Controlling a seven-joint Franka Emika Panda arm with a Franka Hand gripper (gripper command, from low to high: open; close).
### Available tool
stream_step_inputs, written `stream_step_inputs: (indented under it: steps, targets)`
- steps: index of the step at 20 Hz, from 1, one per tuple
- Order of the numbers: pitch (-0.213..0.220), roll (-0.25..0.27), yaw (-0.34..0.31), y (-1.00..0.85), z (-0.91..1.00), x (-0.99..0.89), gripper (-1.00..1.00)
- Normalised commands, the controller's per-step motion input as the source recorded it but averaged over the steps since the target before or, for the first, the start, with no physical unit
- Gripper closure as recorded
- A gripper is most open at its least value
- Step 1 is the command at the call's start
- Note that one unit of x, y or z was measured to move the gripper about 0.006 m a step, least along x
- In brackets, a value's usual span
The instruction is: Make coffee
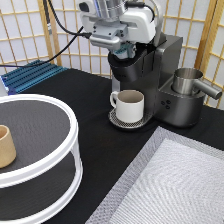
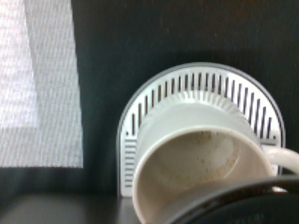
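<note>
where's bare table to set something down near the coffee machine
Free: black tabletop between the white tiered stand, the grey mat and the mug. Crowded: the coffee machine, with mug on its drip tray, steel jug and gripper over the brew head.

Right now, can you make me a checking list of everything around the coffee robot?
Surface: black table, grey mesh mat at the exterior view's bottom right.
Job's things: white mug on the coffee machine drip tray; coffee pod in the pincer.
Clutter: tan wooden cup on white two-tier stand; metal jug.
Pincer: at the machine's brew head, above the mug.
Cables: black cable.
Surroundings: paper lattice screen, blue rack.
</note>
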Motion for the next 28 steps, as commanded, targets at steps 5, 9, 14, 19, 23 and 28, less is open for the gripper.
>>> stream_step_inputs:
  steps: [5, 9, 14, 19, 23, 28]
  targets:
    - [-0.054, -0.117, -0.003, 0.0, 0.09, 0.0, -1.0]
    - [-0.05, -0.033, -0.012, -0.53, 0.08, -0.03, -1.0]
    - [-0.06, 0.018, -0.035, -0.86, 0.37, -0.2, -1.0]
    - [-0.067, 0.019, -0.032, -0.63, 0.76, -0.29, -1.0]
    - [-0.094, -0.071, -0.007, 0.66, 1.0, -0.21, -1.0]
    - [-0.003, -0.095, 0.0, 1.0, 1.0, 0.17, -1.0]
